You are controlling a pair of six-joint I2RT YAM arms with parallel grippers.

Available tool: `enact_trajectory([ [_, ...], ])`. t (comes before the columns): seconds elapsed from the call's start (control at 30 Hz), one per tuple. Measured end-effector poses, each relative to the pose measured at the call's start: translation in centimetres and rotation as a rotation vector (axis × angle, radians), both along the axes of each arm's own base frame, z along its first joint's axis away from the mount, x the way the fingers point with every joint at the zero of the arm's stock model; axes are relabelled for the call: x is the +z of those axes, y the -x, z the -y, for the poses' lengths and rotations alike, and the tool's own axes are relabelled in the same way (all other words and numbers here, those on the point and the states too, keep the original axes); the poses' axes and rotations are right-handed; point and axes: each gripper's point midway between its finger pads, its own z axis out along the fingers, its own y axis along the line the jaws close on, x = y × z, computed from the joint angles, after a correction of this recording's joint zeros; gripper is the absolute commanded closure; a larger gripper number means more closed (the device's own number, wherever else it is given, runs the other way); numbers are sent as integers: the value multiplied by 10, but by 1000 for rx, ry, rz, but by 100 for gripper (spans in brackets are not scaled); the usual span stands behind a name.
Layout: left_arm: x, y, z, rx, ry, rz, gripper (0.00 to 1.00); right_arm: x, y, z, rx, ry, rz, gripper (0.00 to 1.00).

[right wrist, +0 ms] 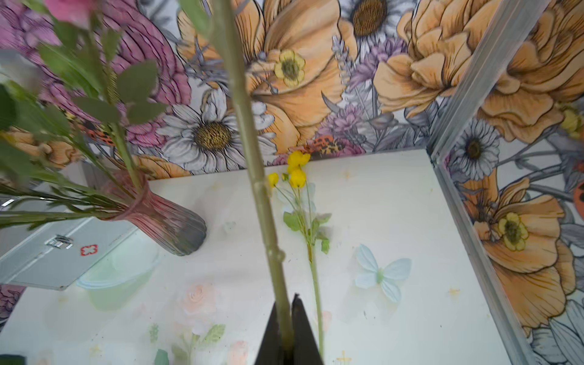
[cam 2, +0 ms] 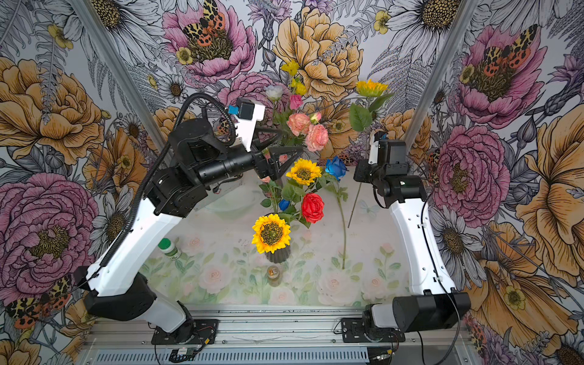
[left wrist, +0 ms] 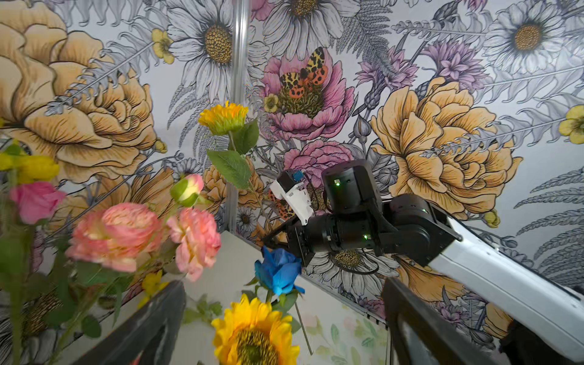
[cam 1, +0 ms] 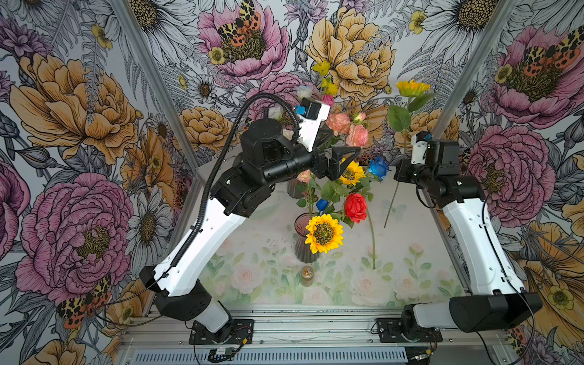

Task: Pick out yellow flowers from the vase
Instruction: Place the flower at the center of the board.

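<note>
Holding: the right gripper is clamped on the green stem of the held sunflower. The flower stands upright at the far right, and its stem end hangs clear of both vases.
Left side: the left gripper has its jaws spread wide and empty. It hovers just above the middle sunflower, beside the pink roses.
Done so far: one yellow spray lies flat on the table at the far right. Counting the held sunflower, two yellow stems look to be out.
Left to do: the near sunflower stands in the near vase. I cannot tell which vase the middle sunflower stands in. The tall yellow sprays rise at the far end, above the far vase. My guess is that roughly half the job remains.
Surface: the table wears a pale sheet printed with faint roses and leaves. A gold-lidded jar sits near the centre and a green-capped bottle at the near left. A silver case with a red cross is at the far left. A pale butterfly lies flat at the far right.
Room: wallpaper with large printed blooms covers three sides. Aluminium posts mark the far corners.
</note>
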Motion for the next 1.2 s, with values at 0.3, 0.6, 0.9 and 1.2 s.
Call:
enact_trajectory([
  [0.3, -57, -11, -101, 313, -61, -90, 1, -131, -32, -11, 21, 19, -321, 100],
  [0.6, -112, -1, -164, 474, -48, -202, 1, -204, -37, -34, 77, 94, -476, 100],
  [0.9, -187, 6, -166, 475, -112, -339, 1, -248, -31, -32, 67, 144, -579, 100],
  [1.2, -237, 29, -156, 413, -161, -396, 1, -278, -27, -26, 51, 181, -646, 100],
])
